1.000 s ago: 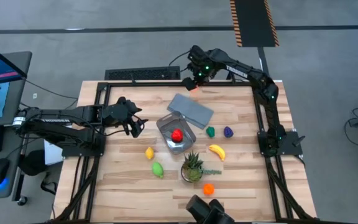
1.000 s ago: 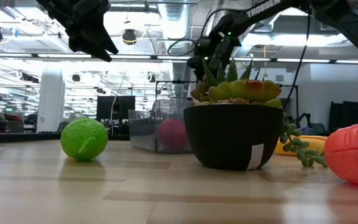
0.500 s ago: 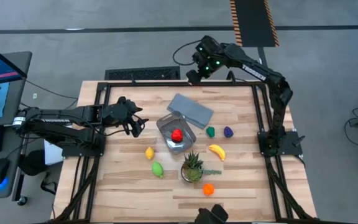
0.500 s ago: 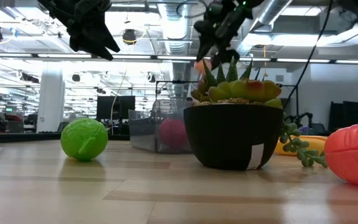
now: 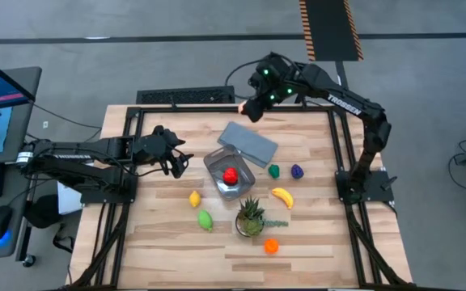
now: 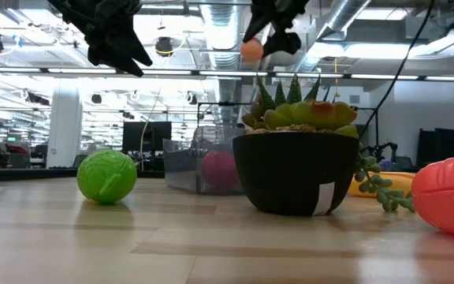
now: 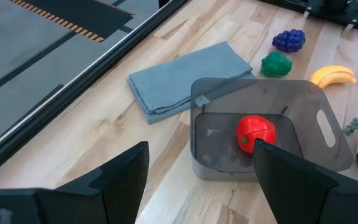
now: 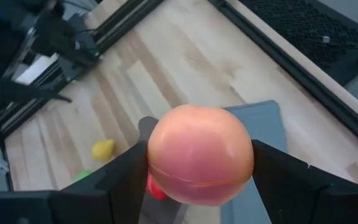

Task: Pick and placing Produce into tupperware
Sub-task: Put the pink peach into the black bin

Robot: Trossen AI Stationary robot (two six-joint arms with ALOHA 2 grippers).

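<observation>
the right arm is seen stretched from its base at the table's point(image 5: 160, 242) right edge up and across to the far edge, elbow raised high. its right gripper point(image 5: 249, 107) is held above the far edge of the table, near the folded grey-blue cloth point(image 5: 247, 141), and its fingers are clamped on a round peach-coloured toy fruit point(image 8: 200, 163), which is also seen high up in the low view point(image 6: 251, 50).

the left arm is laid low across the table's left edge, with the left gripper point(image 5: 176, 164) held above the boards left of the tupperware point(image 5: 219, 162); its fingers point(image 7: 124, 177) are parted with nothing between them.

the tupperware is set near the table's middle, beside the cloth, with a red fruit point(image 7: 256, 132) inside it. loose produce is spread round it: a green piece point(image 5: 274, 170), purple grapes point(image 5: 298, 171) and a banana point(image 5: 281, 196) toward the right edge, a yellow piece point(image 5: 194, 198) and a lime-green one point(image 5: 205, 219) toward the near edge, and an orange one point(image 5: 271, 246) by the potted plant point(image 5: 250, 217).

compared with a second earlier, the right gripper is found raised and swung slightly, with the peach fruit lifted well above the table; the left arm is unchanged.
</observation>
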